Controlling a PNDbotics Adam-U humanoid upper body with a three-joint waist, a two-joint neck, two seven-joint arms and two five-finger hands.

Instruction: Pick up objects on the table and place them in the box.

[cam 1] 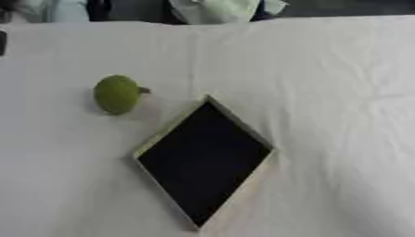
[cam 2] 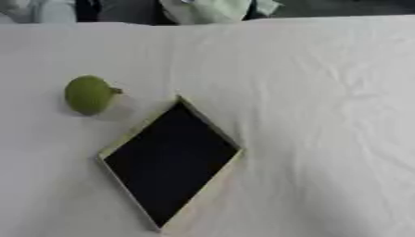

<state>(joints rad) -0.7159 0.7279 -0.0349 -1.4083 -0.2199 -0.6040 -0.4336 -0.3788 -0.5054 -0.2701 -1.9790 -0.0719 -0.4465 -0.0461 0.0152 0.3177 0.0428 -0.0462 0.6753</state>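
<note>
A green round fruit (cam 1: 116, 94) with a short stem lies on the white tablecloth, left of centre. Just to its lower right stands a shallow box (cam 1: 170, 131) with pale walls and a dark inside, turned corner-on like a diamond. Nothing shows inside the box. The fruit and the box are a short gap apart. Neither of my hands shows in either eye view.
The white cloth (cam 1: 324, 92) covers the whole table, with wrinkles on the right side. A small dark object (cam 1: 3, 43) sits at the far left edge. Light-coloured clothing (cam 1: 219, 10) shows beyond the table's far edge.
</note>
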